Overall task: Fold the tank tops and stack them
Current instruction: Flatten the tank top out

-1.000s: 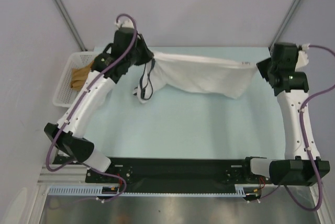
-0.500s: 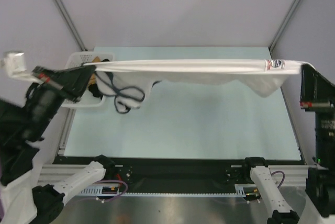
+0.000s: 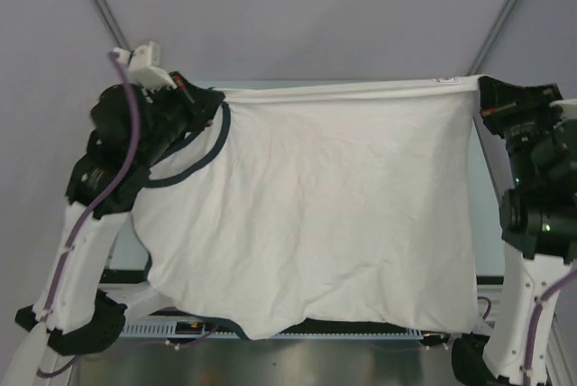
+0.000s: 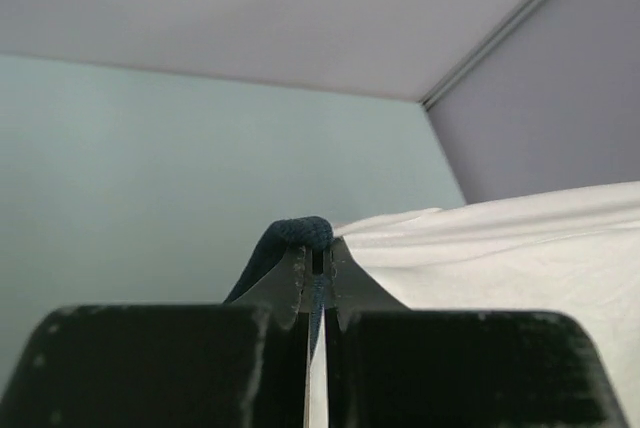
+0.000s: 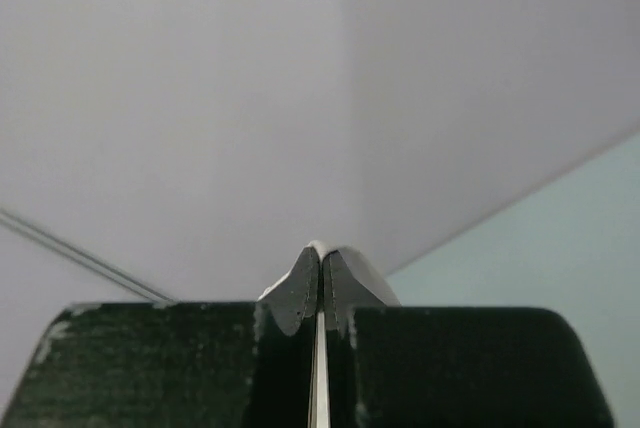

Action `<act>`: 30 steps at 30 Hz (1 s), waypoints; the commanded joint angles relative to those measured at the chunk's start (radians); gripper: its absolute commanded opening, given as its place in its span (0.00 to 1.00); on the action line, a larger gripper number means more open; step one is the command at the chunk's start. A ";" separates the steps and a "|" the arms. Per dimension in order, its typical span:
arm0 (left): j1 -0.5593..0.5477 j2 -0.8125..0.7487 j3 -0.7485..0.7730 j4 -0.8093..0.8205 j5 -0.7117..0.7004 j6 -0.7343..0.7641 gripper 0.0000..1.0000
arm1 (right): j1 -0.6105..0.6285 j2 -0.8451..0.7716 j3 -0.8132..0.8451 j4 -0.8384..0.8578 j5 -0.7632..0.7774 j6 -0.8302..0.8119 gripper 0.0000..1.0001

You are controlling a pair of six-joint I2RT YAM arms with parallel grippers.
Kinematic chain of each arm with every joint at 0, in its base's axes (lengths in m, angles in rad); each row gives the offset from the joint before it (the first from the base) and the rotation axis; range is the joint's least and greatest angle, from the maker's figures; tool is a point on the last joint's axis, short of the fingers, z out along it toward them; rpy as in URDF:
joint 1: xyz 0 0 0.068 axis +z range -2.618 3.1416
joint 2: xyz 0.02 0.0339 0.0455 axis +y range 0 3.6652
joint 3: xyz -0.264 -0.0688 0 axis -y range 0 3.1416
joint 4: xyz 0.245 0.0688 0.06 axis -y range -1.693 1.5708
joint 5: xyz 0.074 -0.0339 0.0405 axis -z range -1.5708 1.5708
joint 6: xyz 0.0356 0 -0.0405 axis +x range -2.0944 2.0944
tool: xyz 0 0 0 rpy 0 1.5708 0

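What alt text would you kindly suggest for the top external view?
A white tank top hangs spread wide between both arms, a small printed label showing near the right gripper. The left gripper pinches one top corner, the right gripper the other.

Between left gripper (image 3: 212,99) and right gripper (image 3: 484,90): no way through. Barred there by the soft white sleeveless cloth tank top (image 3: 315,215) with dark navy trim, stretched from one to the other and hanging as a broad sheet beneath both. Ahead of the left tips, open over the pale green table (image 4: 150,168). Ahead of the right tips, open up to the grey wall (image 5: 200,98).
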 commanded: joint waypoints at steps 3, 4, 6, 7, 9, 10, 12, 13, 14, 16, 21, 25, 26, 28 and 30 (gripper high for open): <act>0.161 0.197 -0.047 0.135 0.031 0.014 0.00 | 0.019 0.180 -0.116 0.148 0.054 0.016 0.00; 0.181 0.243 -0.027 0.149 0.056 0.013 0.00 | 0.035 0.211 -0.102 0.159 0.060 0.017 0.00; 0.221 0.371 0.090 0.142 0.097 0.025 0.00 | 0.056 0.313 -0.064 0.193 0.071 0.022 0.00; 0.230 0.412 0.149 0.105 0.097 0.031 0.00 | 0.064 0.357 0.006 0.201 0.071 0.022 0.00; 0.246 0.493 0.366 0.055 0.096 0.048 0.00 | 0.076 0.473 0.114 0.179 0.071 0.013 0.00; 0.247 0.560 0.446 0.001 0.093 0.053 0.00 | 0.076 0.510 0.228 0.162 0.064 0.013 0.00; 0.247 0.625 0.691 -0.050 0.093 0.062 0.00 | 0.065 0.582 0.356 0.110 0.016 0.013 0.00; 0.247 0.663 0.754 -0.074 0.094 0.062 0.00 | 0.059 0.637 0.410 0.095 -0.005 0.016 0.00; 0.247 0.670 0.823 -0.076 0.094 0.060 0.00 | 0.049 0.665 0.506 0.072 -0.022 0.017 0.00; 0.247 0.650 0.798 -0.037 0.094 0.062 0.00 | 0.039 0.705 0.561 0.047 -0.067 0.023 0.00; 0.247 0.445 0.285 0.204 0.100 0.042 0.00 | 0.025 0.643 0.324 0.141 -0.133 0.042 0.00; 0.238 0.330 -0.074 0.342 0.125 -0.001 0.00 | 0.016 0.531 0.006 0.223 -0.153 0.042 0.00; 0.226 0.294 -0.228 0.372 0.120 -0.022 0.00 | 0.015 0.471 -0.063 0.260 -0.147 0.045 0.00; 0.217 0.262 -0.373 0.451 0.111 -0.053 0.00 | 0.010 0.411 -0.285 0.305 -0.150 0.053 0.00; 0.198 0.231 -0.564 0.502 0.119 -0.111 0.01 | 0.004 0.330 -0.416 0.320 -0.136 0.054 0.00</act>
